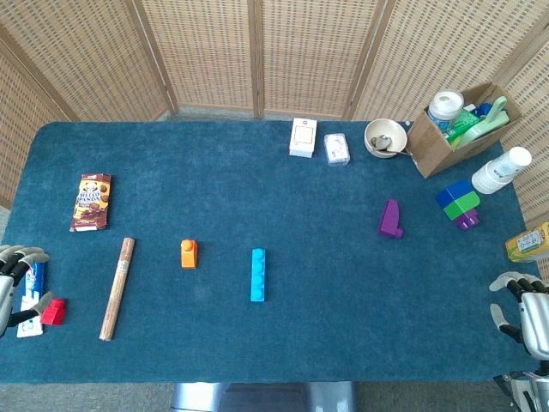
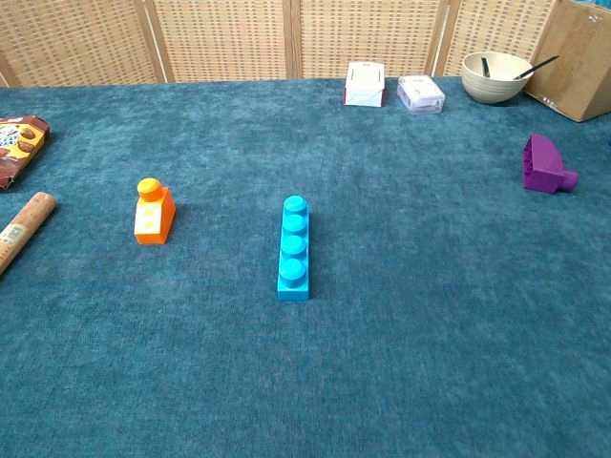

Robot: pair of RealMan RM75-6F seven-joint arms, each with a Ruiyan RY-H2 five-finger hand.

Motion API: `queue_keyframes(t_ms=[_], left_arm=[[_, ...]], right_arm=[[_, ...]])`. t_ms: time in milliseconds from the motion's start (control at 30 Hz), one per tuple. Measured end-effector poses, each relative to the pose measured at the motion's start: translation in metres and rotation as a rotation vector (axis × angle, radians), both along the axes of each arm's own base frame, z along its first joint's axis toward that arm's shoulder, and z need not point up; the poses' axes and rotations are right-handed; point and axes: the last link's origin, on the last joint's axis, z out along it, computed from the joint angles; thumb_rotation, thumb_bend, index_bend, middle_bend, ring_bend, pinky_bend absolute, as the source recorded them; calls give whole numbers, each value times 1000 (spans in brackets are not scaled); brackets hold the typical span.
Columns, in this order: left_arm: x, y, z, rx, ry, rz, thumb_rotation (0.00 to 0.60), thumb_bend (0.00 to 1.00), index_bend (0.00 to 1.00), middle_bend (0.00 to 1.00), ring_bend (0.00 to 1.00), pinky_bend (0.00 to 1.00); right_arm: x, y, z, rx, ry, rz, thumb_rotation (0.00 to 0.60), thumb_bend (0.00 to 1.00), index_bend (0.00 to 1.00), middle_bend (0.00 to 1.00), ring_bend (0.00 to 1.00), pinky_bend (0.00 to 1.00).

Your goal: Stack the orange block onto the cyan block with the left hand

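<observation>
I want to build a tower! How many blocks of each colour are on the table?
Orange block: 1
Cyan block: 1
Purple blocks: 2
Blue block: 1
Green block: 1
Red block: 1
Total: 7

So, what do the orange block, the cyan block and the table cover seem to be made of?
Orange block and cyan block: likely moulded plastic, smooth, with round studs and even colour. Table cover: seemingly a felt-like or carpet-like fabric, matte and fuzzy.

bare cloth between orange block [image 1: 189,253] and cyan block [image 1: 258,275], wooden stick [image 1: 117,288] left
</observation>
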Motion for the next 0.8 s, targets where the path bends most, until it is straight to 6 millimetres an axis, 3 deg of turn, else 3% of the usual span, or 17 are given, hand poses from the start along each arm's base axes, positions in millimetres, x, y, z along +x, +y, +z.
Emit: queue_keyframes(t_ms=[800], left_arm=[[-6, 1, -1, -40, -16, -25, 600, 298, 312, 313, 234, 199]], right_arm=[[8, 3, 3, -7, 7, 10, 600, 324, 448, 393, 323, 395]])
